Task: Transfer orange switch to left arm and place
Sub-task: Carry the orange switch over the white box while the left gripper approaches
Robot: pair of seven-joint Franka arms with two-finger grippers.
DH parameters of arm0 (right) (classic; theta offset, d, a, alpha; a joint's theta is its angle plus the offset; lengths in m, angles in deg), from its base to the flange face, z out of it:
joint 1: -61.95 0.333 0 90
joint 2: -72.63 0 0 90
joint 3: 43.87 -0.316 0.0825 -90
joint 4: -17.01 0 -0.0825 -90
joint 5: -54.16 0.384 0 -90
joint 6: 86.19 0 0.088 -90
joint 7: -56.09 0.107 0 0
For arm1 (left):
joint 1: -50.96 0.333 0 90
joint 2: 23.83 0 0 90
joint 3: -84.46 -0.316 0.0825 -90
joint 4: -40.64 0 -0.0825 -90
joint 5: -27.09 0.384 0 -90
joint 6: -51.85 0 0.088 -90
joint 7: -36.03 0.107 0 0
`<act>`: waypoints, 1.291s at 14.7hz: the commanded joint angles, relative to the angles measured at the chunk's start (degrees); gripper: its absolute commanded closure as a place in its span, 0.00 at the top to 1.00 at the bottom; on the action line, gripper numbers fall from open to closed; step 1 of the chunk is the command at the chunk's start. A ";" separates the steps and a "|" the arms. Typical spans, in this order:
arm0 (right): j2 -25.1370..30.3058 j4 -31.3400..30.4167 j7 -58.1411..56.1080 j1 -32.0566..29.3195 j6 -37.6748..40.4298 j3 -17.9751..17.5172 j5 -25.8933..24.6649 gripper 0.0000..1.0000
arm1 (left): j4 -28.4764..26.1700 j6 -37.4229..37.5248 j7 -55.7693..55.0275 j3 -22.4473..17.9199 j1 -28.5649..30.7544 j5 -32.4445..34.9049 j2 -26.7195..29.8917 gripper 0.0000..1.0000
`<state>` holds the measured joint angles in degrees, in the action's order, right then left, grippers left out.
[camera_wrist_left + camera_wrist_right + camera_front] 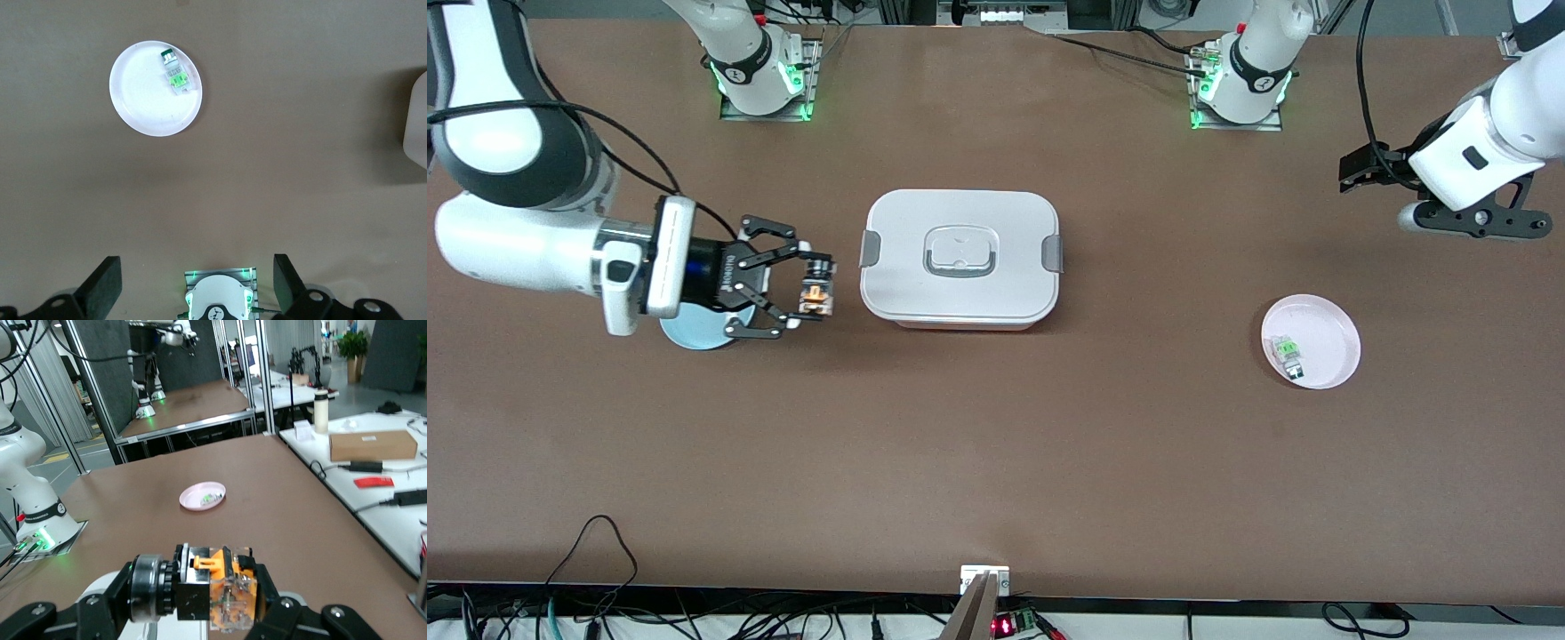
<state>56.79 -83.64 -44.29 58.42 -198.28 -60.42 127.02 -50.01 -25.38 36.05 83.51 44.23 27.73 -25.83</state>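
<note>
My right gripper (811,286) is shut on the orange switch (815,293), a small black part with an orange end, and holds it in the air beside the white lidded box (959,259), toward the right arm's end of the table. In the right wrist view the switch (213,589) sits clamped between the black fingers, with the box just below it. My left gripper (1360,169) is open and empty, up over the table at the left arm's end, and its black fingers (103,287) stand wide apart in the left wrist view.
A pink plate (1325,320) with a small clear-and-green component (1288,354) lies nearer the front camera than the left gripper; both show in the left wrist view (143,100). A light blue plate (694,333) lies under the right gripper. The box stands mid-table between the arms.
</note>
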 commanded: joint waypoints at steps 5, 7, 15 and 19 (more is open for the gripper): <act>-1.74 0.37 -5.26 3.78 -11.12 -5.60 6.84 0.42 | 2.06 2.26 6.57 0.25 -1.35 -12.82 -3.97 1.00; -1.83 0.46 -5.53 5.45 -12.70 -5.60 8.43 0.42 | 1.97 2.26 6.83 0.25 -0.56 -18.37 -5.02 1.00; -2.27 -0.59 -6.05 8.80 -22.11 -8.24 10.71 0.42 | -0.05 -9.33 15.71 0.34 1.73 -43.75 -10.83 1.00; -2.09 -2.27 -13.52 8.80 -22.20 -9.82 22.40 0.42 | 0.12 -12.77 21.32 0.25 3.13 -62.71 -16.08 1.00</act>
<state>54.28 -85.09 -54.09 67.43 -219.67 -69.02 144.74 -50.23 -37.32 52.83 83.85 46.35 -25.92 -38.66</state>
